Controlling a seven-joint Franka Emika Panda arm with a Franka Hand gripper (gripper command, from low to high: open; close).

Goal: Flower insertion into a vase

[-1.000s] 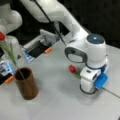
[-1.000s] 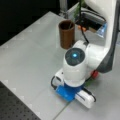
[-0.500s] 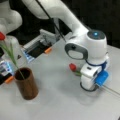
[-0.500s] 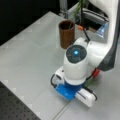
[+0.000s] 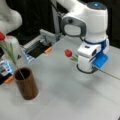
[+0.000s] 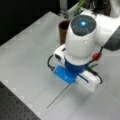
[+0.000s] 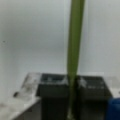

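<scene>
The vase (image 5: 26,86) (image 6: 63,28) is a dark brown cylinder, standing upright at a front view's left. A red-budded flower (image 5: 2,36) on a green stem stands in it. A little above the table, to the right of the vase, my gripper (image 7: 72,80) is shut on the green stem (image 7: 75,50) of a second flower. Its red bud (image 5: 68,53) (image 6: 97,55) points toward the vase. The thin stem end (image 5: 110,74) (image 6: 58,96) trails out the other side. The white hand leaves the fingers in sight in both front views.
A black open box (image 5: 37,50) with an orange piece (image 5: 48,50) sits behind the vase. Another white robot body (image 5: 10,17) stands at the far left, and an orange block (image 5: 10,79) lies beside the vase. A dark perforated board (image 6: 15,107) borders the table.
The hand has risen from the table with the flower in it. The red bud now shows higher and nearer the vase.
</scene>
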